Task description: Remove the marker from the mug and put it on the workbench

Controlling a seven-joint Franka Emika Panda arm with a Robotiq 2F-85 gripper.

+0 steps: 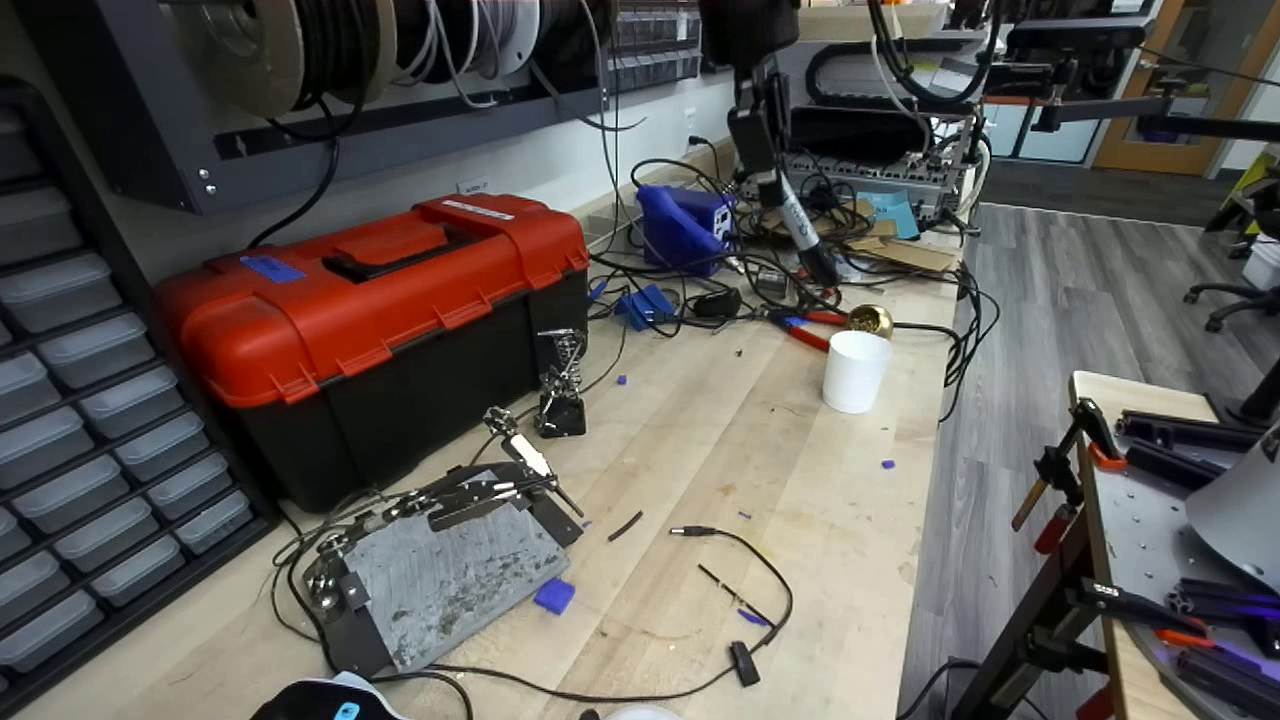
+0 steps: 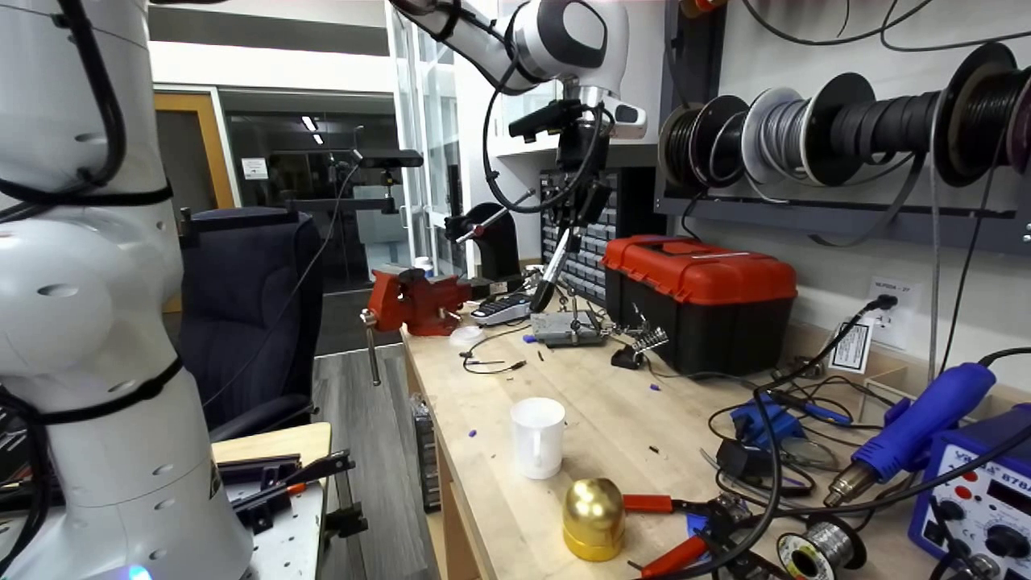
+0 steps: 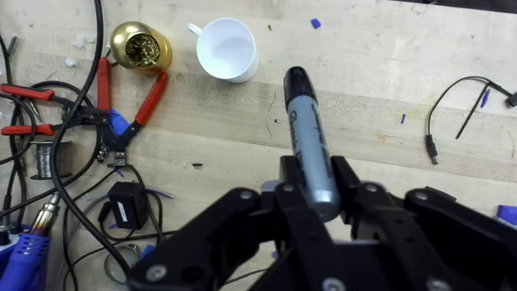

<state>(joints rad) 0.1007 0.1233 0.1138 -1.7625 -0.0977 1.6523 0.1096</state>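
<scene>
Cluttered pale workbench point(image 1: 760, 450), grey floor point(image 1: 1060, 300).

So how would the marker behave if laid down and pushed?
The marker would probably roll, since its barrel looks round. It seems stiff: gripped near its grey end by the hand, it shows no bend. Its slimness suggests little weight.

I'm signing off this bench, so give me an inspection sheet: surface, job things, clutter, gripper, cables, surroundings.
Surface: workbench of pale wood, blue scraps on it.
Job's things: mug upright, nothing seen inside; marker capped, out of the mug, above the workbench.
Clutter: gold pot, red-handled tools, red toolbox.
Gripper: closed on the marker near the end opposite its cap.
Cables: black cables tangled across the red-handled tools; one plug unconnected.
Surroundings: red vise at the edge, wire spools on a rack, dark chair.
</scene>
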